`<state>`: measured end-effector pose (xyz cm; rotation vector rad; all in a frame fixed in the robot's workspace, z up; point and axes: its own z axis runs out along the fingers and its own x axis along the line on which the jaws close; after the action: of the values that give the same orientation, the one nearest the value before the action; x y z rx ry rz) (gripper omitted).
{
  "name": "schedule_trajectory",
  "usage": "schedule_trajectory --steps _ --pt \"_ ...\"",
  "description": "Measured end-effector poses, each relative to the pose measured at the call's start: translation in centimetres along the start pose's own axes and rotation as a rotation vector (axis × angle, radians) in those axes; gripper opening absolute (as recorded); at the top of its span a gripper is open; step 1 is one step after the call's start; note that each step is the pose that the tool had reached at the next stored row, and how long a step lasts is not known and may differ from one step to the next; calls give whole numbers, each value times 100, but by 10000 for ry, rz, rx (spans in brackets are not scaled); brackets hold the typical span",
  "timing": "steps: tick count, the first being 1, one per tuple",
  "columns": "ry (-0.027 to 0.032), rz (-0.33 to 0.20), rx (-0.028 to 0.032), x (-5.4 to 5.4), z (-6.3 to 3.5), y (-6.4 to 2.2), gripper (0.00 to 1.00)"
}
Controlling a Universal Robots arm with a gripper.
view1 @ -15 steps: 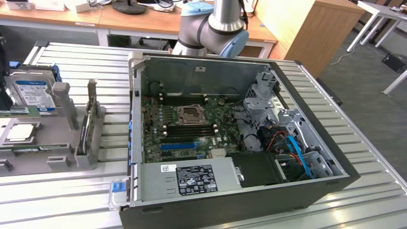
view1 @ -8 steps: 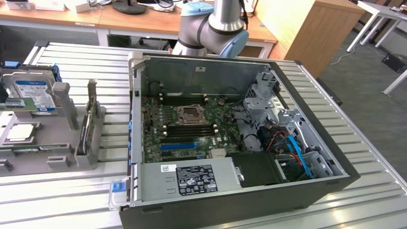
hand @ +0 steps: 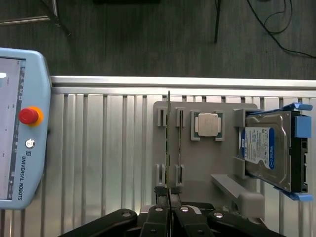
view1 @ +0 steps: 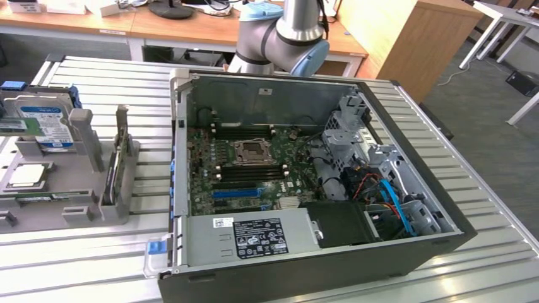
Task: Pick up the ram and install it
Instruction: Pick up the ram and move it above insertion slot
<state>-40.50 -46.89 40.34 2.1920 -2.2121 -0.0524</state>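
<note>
1. Closest to you is the claw (hand: 169, 205). It looks shut on the ram (hand: 169, 143), with the near end of the stick right between its two black tips.
2. Your biggest thing is the metal table (hand: 108, 148). It lies under the gray holder (hand: 197, 168).
3. Next is the open computer case (view1: 337, 278). It stands on the exterior view's right of the gray holder, a little apart from it. I judge the ram is not in the case yet.
4. The gray holder is the tray you look down on from the wrist.
5. A silver hard drive (hand: 261, 148) leans in one end of the gray holder.
6. The ram is over the other end of the gray holder, far from the hard drive. Its long way runs straight out from the claw, the same way as the holder's slots. You see only its thin edge. One flat side faces the hard drive.
7. Another stick (hand: 178, 148) stands in a slot just beside the ram, lined up with it.
8. A small square chip (hand: 207, 123) sits in the gray holder between that stick and the hard drive.
</note>
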Motion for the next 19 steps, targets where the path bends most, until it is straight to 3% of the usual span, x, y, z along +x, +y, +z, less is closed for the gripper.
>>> schedule_trajectory --steps 9,19 --pt "-1 0 0 -1 -159 7 11" --pt "1 -2 -2 0 -172 -11 11"
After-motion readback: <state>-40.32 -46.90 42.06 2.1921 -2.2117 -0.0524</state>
